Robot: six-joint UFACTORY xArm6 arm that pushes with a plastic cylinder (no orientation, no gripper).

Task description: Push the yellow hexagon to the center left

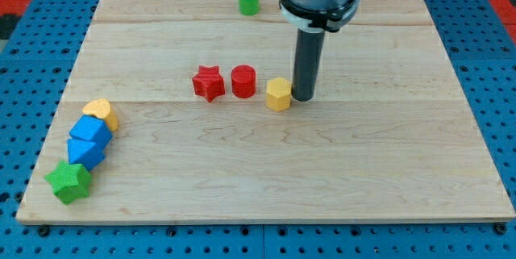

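Small yellow hexagon block (278,94) on pale wooden table (266,178), touching my tip (304,98) on its left, no fingers, bare dark rod

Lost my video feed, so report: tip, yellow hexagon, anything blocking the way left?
My tip down, at the right side of the yellow hexagon. Red cylinder and red star just left of it, slightly toward the view's top, near the path.

Yellow blocks (279,94) 2, red (209,82) 2, blue (89,132) 2, green (248,1) 2.
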